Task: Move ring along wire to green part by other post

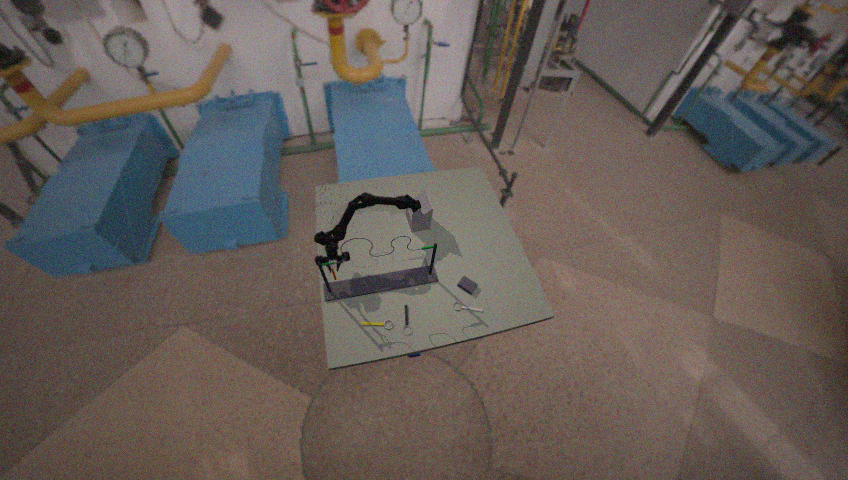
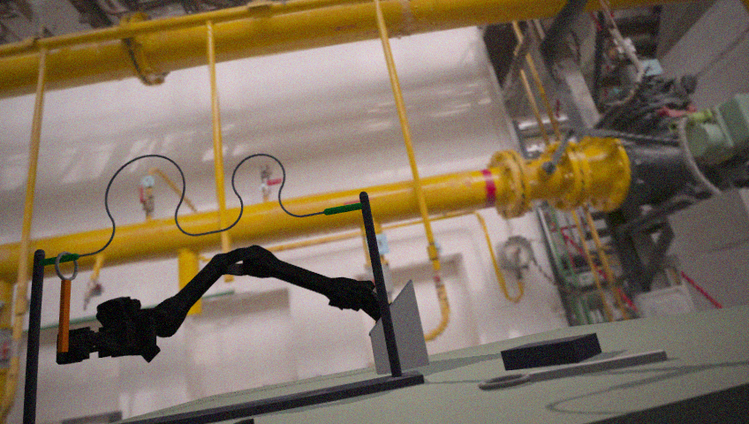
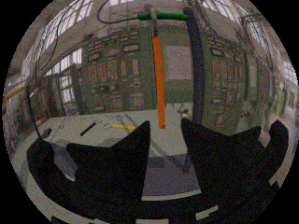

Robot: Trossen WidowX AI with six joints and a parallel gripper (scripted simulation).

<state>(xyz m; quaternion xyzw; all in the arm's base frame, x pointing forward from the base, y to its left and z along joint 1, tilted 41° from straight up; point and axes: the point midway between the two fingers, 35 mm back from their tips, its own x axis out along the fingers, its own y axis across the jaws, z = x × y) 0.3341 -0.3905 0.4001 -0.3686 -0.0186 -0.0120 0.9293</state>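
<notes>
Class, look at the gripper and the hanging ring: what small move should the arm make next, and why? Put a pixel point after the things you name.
Probably ease the gripper (image 1: 337,267) (image 2: 64,349) (image 3: 164,123) forward, jaws apart, until the orange handle (image 1: 334,273) (image 2: 64,314) (image 3: 159,84) sits well between its fingers. In the wrist view the fingers stand apart, with the handle's lower end lined up with their gap, while the ring (image 2: 65,278) hangs on the green part beside the post.

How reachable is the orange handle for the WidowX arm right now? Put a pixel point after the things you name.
Likely yes: the orange handle (image 1: 333,272) (image 2: 64,314) (image 3: 159,81) hangs ahead of the parted jaws, nothing visible between; the post (image 1: 323,277) (image 2: 34,336) (image 3: 196,70) beside it leaves little side room.
</notes>
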